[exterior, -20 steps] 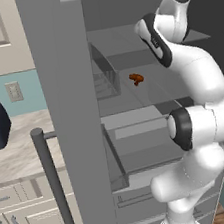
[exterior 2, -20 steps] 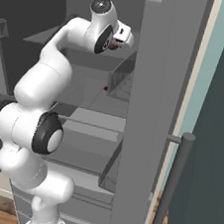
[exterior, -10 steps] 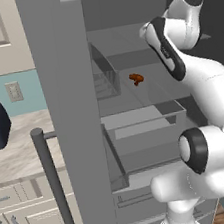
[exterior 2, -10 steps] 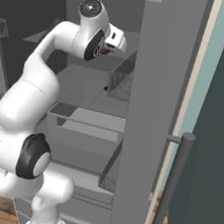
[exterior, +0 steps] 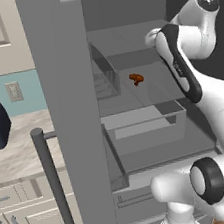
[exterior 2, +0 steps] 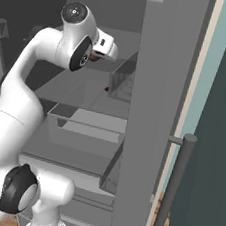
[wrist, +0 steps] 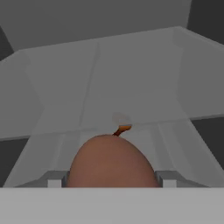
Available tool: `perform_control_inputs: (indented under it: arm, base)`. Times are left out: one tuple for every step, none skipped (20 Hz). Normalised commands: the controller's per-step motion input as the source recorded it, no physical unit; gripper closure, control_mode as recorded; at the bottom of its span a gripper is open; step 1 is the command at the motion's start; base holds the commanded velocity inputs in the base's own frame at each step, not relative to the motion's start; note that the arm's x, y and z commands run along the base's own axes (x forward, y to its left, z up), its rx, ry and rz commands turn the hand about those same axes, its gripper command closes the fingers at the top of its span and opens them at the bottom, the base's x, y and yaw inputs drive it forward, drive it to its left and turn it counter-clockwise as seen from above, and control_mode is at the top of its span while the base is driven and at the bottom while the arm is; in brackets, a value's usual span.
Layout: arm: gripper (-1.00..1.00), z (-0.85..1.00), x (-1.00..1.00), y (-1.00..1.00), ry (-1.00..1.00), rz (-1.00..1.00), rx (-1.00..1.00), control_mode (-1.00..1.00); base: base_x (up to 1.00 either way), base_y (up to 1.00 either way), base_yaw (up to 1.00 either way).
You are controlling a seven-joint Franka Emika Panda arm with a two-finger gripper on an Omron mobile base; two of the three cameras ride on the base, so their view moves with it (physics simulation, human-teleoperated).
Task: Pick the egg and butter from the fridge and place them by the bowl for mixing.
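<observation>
And there it was, the egg [wrist: 111, 161] sat snug between the fingers [wrist: 54, 179] of the gripper [exterior 2: 95, 57], clamped across its broad middle, up at the open fridge [exterior: 69, 115] shelf. Smooth, rounded, light and surely brittle, it looked ready to squirt free or crack under a hard squeeze; a gentle hold at the widest girth suited it best

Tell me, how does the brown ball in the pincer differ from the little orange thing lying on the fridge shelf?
The egg is smooth, rounded and reddish-brown; the orange item is lumpy, elongated and brighter orange-brown. The egg sits between the fingers of the pincer, while the orange item lies free on the shelf. Both are small beside the clear drawers, and only the orange item is inside the fridge.
</observation>
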Motion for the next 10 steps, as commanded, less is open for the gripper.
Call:
perform_control_inputs:
  arm:
    - [1.00,-0.02,-0.78,0.10,0.00,0.04,0.00,-1.00]
    - [1.00,-0.03,-0.78,0.10,0.00,0.03,0.00,-1.00]
    - [1.00,-0.04,-0.78,0.10,0.00,0.03,0.00,-1.00]
    - [1.00,-0.06,-0.79,0.10,0.00,0.03,0.00,-1.00]
    - [1.00,-0.08,-0.79,0.10,0.00,0.02,0.00,-1.00]
    - [1.00,-0.09,-0.78,0.10,0.00,0.02,0.00,-1.00]
    - [1.00,-0.11,-0.76,0.10,0.00,0.01,0.00,-1.00]
    - [1.00,-0.13,-0.74,0.10,0.00,0.00,0.00,-1.00]
    - [1.00,-0.15,-0.72,0.11,0.00,0.00,0.00,-1.00]
    - [1.00,-0.18,-0.71,0.12,0.00,0.00,0.00,-1.00]
  base:
    - [0.00,0.00,0.00]
    - [0.00,0.00,0.00]
    - [0.00,0.00,0.00]
    - [0.00,0.00,0.00]
    - [0.00,0.00,0.00]
    - [0.00,0.00,0.00]
    - [0.00,0.00,0.00]
    - [0.00,0.00,0.00]
    - [0.00,0.00,0.00]
    - [0.00,0.00,0.00]
